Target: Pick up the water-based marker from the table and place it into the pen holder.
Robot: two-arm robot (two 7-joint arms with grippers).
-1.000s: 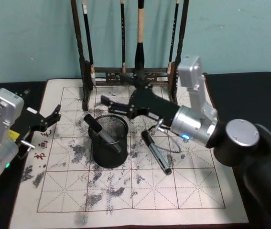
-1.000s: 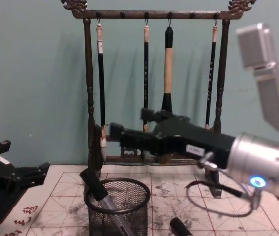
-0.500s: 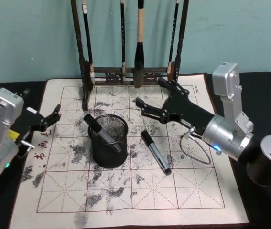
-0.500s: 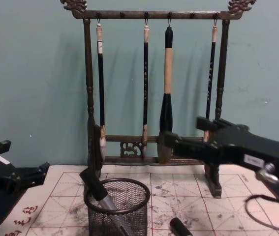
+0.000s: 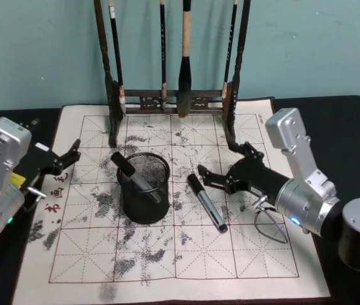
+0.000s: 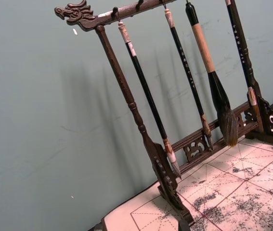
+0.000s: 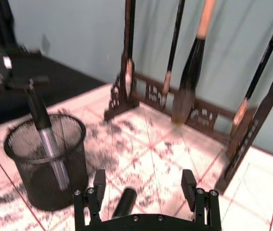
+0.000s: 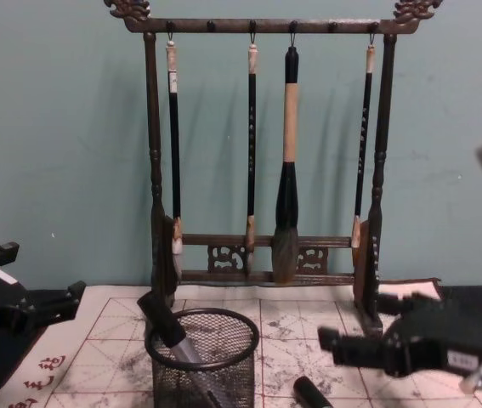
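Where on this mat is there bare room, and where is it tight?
Bare: the near strip of the mat, in front of the pen holder and the lying marker, and the band between the brush rack and the holder. Tight: between the holder and the open right claw, where that marker lies. The left claw hangs at the mat's left edge.

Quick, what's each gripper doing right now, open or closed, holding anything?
Left gripper: open, holding nothing.
Right gripper: open, holding nothing, beside the loose black-capped silver marker.
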